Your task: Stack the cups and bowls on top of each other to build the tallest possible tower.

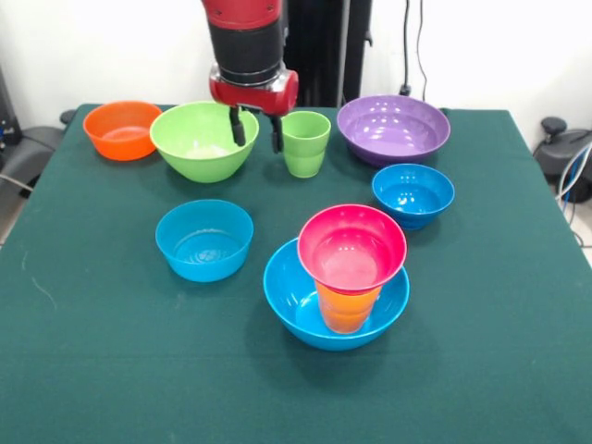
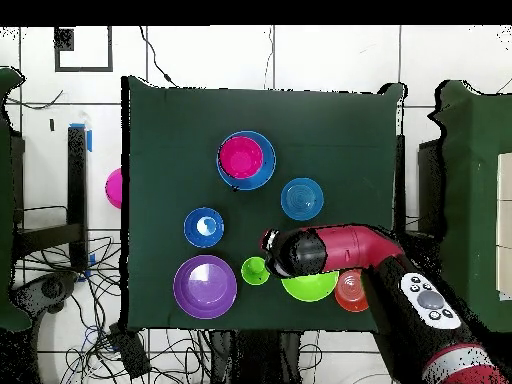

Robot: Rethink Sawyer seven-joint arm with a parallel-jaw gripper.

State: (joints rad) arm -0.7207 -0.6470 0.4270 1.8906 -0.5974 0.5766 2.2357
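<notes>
1. The tower (image 1: 344,277) has three pieces so far: the large blue bowl (image 1: 289,301) holds the orange-yellow cup (image 1: 346,310), and the pink-red bowl (image 1: 351,248) sits on the cup.
2. Not yet stacked and empty: lime green bowl (image 1: 203,139), purple bowl (image 1: 393,128), orange bowl (image 1: 122,129), two small blue bowls (image 1: 204,240) (image 1: 413,194), light green cup (image 1: 305,143).
3. The gripper (image 1: 257,135) hangs between the lime bowl and the green cup, jaws apart and apparently holding nothing.

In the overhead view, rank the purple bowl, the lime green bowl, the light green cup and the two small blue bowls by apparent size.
1. purple bowl
2. lime green bowl, partly hidden by the arm, so unsure
3. two small blue bowls, alike
4. light green cup
</notes>
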